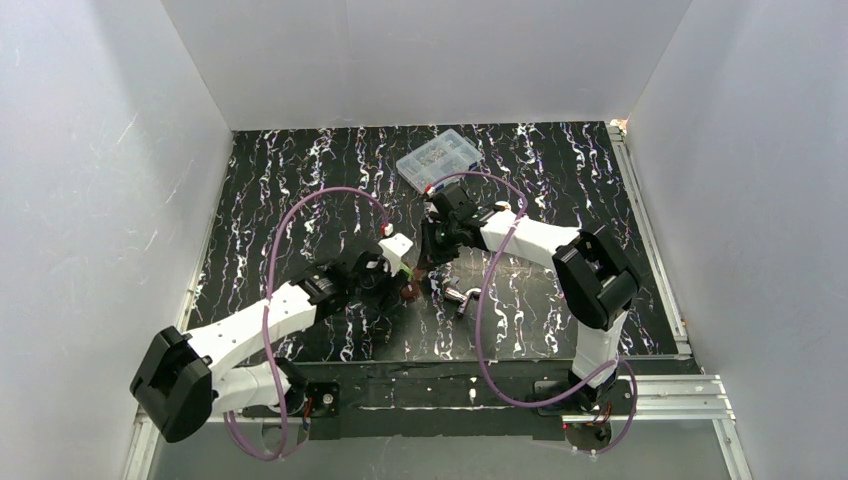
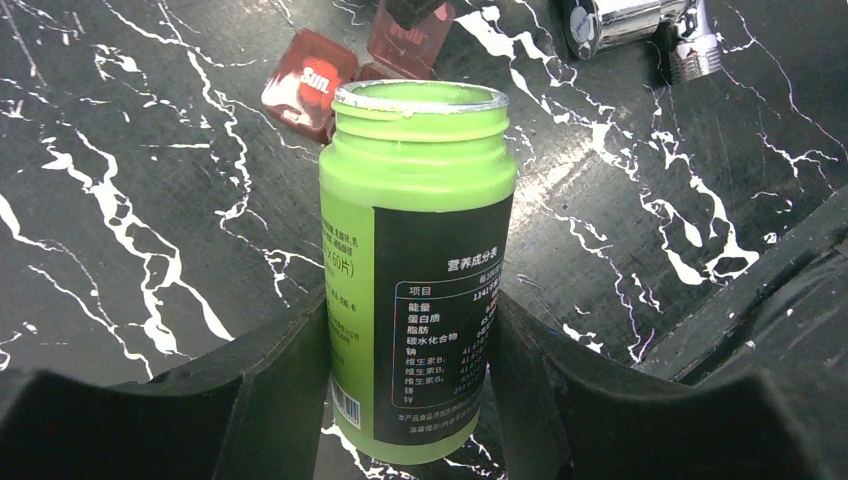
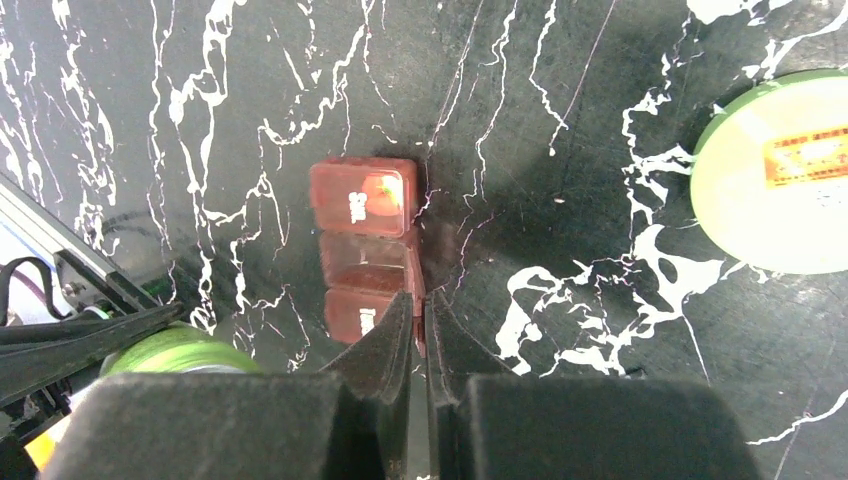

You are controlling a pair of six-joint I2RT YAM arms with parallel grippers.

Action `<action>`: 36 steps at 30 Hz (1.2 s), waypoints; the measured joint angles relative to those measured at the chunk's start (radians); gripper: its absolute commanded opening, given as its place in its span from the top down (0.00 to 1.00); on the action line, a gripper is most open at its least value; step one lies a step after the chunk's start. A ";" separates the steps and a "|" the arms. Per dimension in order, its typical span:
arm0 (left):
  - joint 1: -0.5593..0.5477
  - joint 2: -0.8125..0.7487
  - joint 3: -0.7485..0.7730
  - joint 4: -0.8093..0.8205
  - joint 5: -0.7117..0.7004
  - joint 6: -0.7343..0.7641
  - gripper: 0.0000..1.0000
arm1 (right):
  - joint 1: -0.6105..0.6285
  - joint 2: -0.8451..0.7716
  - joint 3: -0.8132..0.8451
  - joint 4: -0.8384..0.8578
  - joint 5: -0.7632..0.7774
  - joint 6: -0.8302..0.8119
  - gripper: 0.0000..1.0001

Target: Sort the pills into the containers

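A bright green bottle [image 2: 420, 180] with a dark label is held tilted above the table, its mouth open and uncapped. My left gripper [image 2: 410, 300] is shut on its body. Its green cap [image 3: 780, 170] lies flat on the table to the right in the right wrist view. A red translucent pill box [image 3: 362, 200] marked "Sun" lies just beyond the bottle; it also shows in the left wrist view [image 2: 310, 80]. My right gripper [image 3: 418, 300] is shut on the open lid of the box's middle compartment. The amber bottle with the white cap is out of view. No loose pills show.
A clear plastic compartment case [image 1: 440, 158] sits at the back of the black marbled table [image 1: 300, 180]. A chrome metal piece [image 1: 458, 297] lies right of the grippers, also in the left wrist view [image 2: 630, 25]. White walls enclose three sides.
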 measured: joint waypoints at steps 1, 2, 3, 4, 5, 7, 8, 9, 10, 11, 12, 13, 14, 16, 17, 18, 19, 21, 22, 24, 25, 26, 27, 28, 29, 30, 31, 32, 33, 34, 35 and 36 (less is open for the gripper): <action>0.004 0.009 0.005 -0.002 0.009 0.003 1.00 | 0.000 -0.006 0.000 -0.002 0.005 -0.002 0.96; 0.007 0.016 0.008 -0.003 0.018 0.008 1.00 | 0.000 -0.012 0.000 -0.003 0.007 -0.003 0.96; 0.011 0.022 0.010 -0.005 0.025 0.014 1.00 | 0.000 -0.019 0.000 -0.004 0.012 -0.005 0.96; 0.014 0.026 0.011 -0.009 0.033 0.021 1.00 | 0.000 -0.028 0.000 -0.006 0.016 -0.008 0.96; 0.017 0.028 0.011 -0.010 0.036 0.026 1.00 | 0.000 -0.034 0.000 -0.007 0.019 -0.010 0.96; 0.022 0.031 0.011 -0.011 0.043 0.033 1.00 | 0.000 -0.048 0.000 -0.007 0.021 -0.015 0.96; 0.024 0.032 0.011 -0.011 0.046 0.036 1.00 | 0.000 -0.052 0.000 -0.007 0.021 -0.018 0.96; 0.026 0.035 0.011 -0.011 0.050 0.039 1.00 | 0.000 -0.056 0.000 -0.007 0.021 -0.019 0.96; 0.028 0.039 0.011 -0.011 0.054 0.043 1.00 | 0.000 -0.058 0.000 -0.007 0.022 -0.021 0.96; 0.030 0.043 0.013 -0.012 0.057 0.047 1.00 | 0.000 -0.058 0.000 -0.007 0.023 -0.022 0.96; 0.032 0.052 0.016 -0.016 0.061 0.051 1.00 | 0.000 -0.058 0.000 -0.007 0.024 -0.023 0.96; 0.034 0.064 0.023 -0.022 0.065 0.055 1.00 | 0.000 -0.058 0.000 -0.009 0.024 -0.023 0.97; 0.037 0.077 0.032 -0.026 0.068 0.058 1.00 | 0.000 -0.058 0.000 -0.011 0.024 -0.023 0.97; 0.040 0.104 0.048 -0.032 0.078 0.063 1.00 | 0.000 -0.058 0.000 -0.014 0.026 -0.023 0.97; 0.042 0.114 0.055 -0.034 0.082 0.066 1.00 | 0.000 -0.058 0.000 -0.018 0.027 -0.023 0.97; 0.045 0.126 0.064 -0.036 0.086 0.068 1.00 | 0.000 -0.058 0.000 -0.021 0.028 -0.023 0.97; 0.048 0.137 0.071 -0.036 0.090 0.070 1.00 | 0.000 -0.058 0.000 -0.023 0.028 -0.023 0.97; 0.053 0.159 0.084 -0.037 0.096 0.072 1.00 | -0.001 -0.058 -0.001 -0.023 0.029 -0.023 0.97; 0.057 0.171 0.091 -0.041 0.099 0.074 1.00 | -0.003 -0.058 -0.001 -0.023 0.029 -0.023 0.97; 0.061 0.193 0.105 -0.049 0.105 0.075 1.00 | -0.007 -0.058 -0.001 -0.024 0.030 -0.023 0.97; 0.063 0.206 0.112 -0.051 0.108 0.076 1.00 | -0.009 -0.058 -0.002 -0.024 0.031 -0.023 0.97; 0.064 0.215 0.116 -0.053 0.110 0.077 1.00 | -0.012 -0.058 -0.002 -0.024 0.031 -0.023 0.97; 0.065 0.221 0.120 -0.056 0.112 0.077 1.00 | -0.014 -0.058 -0.002 -0.024 0.031 -0.023 0.97; 0.066 0.227 0.124 -0.065 0.113 0.077 1.00 | -0.017 -0.058 -0.002 -0.024 0.031 -0.023 0.97; 0.068 0.232 0.127 -0.070 0.114 0.078 1.00 | -0.019 -0.058 -0.002 -0.023 0.031 -0.023 0.97; 0.070 0.238 0.132 -0.076 0.115 0.079 1.00 | -0.021 -0.058 -0.002 -0.023 0.031 -0.023 0.97; 0.071 0.243 0.137 -0.082 0.115 0.079 1.00 | -0.021 -0.058 -0.002 -0.023 0.031 -0.023 0.97; 0.071 0.250 0.145 -0.092 0.116 0.080 1.00 | -0.023 -0.058 -0.003 -0.023 0.031 -0.023 0.97; 0.071 0.257 0.151 -0.096 0.117 0.080 1.00 | -0.024 -0.058 -0.003 -0.023 0.031 -0.023 0.97; 0.072 0.263 0.156 -0.100 0.119 0.080 1.00 | -0.024 -0.058 -0.004 -0.023 0.030 -0.023 0.97; 0.072 0.269 0.161 -0.102 0.121 0.080 1.00 | -0.025 -0.058 -0.005 -0.023 0.029 -0.023 0.97; 0.072 0.273 0.164 -0.104 0.123 0.080 1.00 | -0.025 -0.058 -0.006 -0.023 0.027 -0.023 0.97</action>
